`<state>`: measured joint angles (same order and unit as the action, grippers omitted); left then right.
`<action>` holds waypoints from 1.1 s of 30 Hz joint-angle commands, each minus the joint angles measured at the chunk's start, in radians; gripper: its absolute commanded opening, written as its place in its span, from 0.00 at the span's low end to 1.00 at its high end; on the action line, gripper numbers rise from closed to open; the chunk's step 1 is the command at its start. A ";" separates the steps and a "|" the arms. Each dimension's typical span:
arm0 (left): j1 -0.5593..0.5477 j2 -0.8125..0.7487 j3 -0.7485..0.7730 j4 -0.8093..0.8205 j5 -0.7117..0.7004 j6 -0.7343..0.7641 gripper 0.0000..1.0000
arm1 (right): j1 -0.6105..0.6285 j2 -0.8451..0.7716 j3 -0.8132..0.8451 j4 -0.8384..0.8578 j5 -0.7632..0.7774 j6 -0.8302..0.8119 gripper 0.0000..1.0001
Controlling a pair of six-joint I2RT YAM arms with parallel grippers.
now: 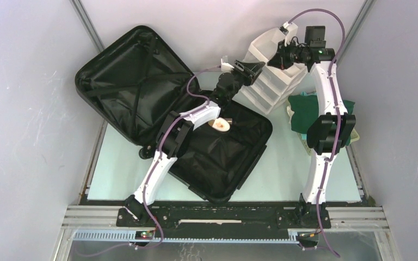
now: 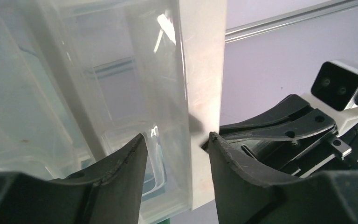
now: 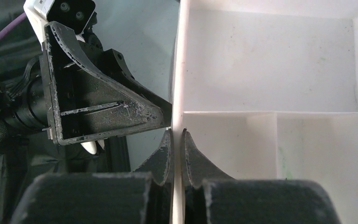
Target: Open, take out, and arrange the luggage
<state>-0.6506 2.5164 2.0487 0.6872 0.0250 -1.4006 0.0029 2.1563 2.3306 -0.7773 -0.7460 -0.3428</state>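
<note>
1. The black suitcase (image 1: pixel 141 87) lies wide open on the table (image 1: pixel 288 174). One half is flat near the middle and the other is tipped up against the back left corner. The crossed straps show on its dark lining.
2. Just to its right, at the back, stands the white drawer unit (image 1: pixel 269 81), and both arms reach for it.
3. The left gripper (image 2: pixel 177 142) is about half closed. Its fingers are closing on the unit's side edge, one over the clear drawer front and one by the white frame.
4. The right gripper (image 3: pixel 177 144) is pinched almost shut on the thin white rim of the unit's top tray.
5. A basket (image 1: pixel 305 147) with a green cloth (image 1: pixel 310 111) in it sits at the right, beside the right arm.
6. A small pale oval thing (image 1: pixel 220 125) lies in the flat half of the suitcase; what it is I can't make out.
</note>
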 commanded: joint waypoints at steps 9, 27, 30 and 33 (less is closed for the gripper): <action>0.014 -0.025 0.048 0.226 0.015 -0.094 0.31 | 0.005 -0.050 0.058 -0.001 0.134 -0.090 0.00; 0.065 -0.093 -0.232 0.262 0.030 -0.125 0.30 | 0.022 -0.024 -0.054 0.133 0.548 -0.347 0.00; 0.068 -0.115 -0.260 0.195 0.037 -0.123 0.41 | 0.022 -0.023 -0.054 0.116 0.520 -0.344 0.00; 0.071 -0.152 -0.280 0.097 0.051 -0.100 0.54 | 0.025 -0.025 -0.053 0.096 0.479 -0.330 0.04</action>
<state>-0.5873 2.4859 1.7969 0.8795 0.0551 -1.5143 0.0521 2.1563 2.2742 -0.7124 -0.3374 -0.6144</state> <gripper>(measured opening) 0.469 0.061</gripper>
